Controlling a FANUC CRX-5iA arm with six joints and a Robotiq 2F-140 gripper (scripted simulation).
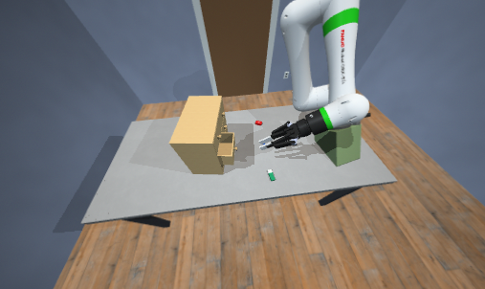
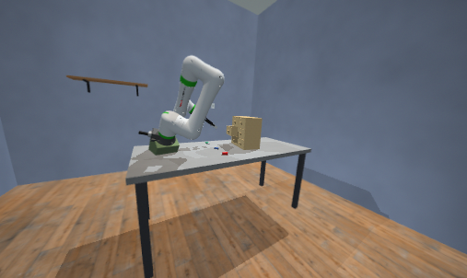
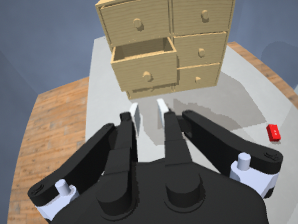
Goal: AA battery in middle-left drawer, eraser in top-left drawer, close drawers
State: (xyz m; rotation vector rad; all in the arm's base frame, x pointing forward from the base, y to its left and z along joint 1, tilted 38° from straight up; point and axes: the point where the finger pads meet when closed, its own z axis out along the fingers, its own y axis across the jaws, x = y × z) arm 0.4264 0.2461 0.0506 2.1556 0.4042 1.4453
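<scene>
While the middle row's left drawer (image 1: 227, 155) (image 2: 229, 131) (image 3: 131, 71) stands pulled out, pincer (image 1: 261, 144) (image 2: 214, 125) (image 3: 148, 109) hangs before it, tips slightly apart, nothing between. Green-and-white eraser (image 1: 272, 176) (image 2: 207, 143) on counter (image 1: 163, 196) (image 2: 189, 165) (image 3: 100, 75); battery not identifiable for certain.

From my station, I see the chest (image 1: 196, 120) (image 2: 250, 133) (image 3: 165, 25) standing on the table (image 1: 143, 187) (image 2: 193, 164) (image 3: 102, 75), its middle-row left drawer (image 1: 226, 148) (image 2: 230, 131) (image 3: 145, 70) sticking out in front.
</scene>
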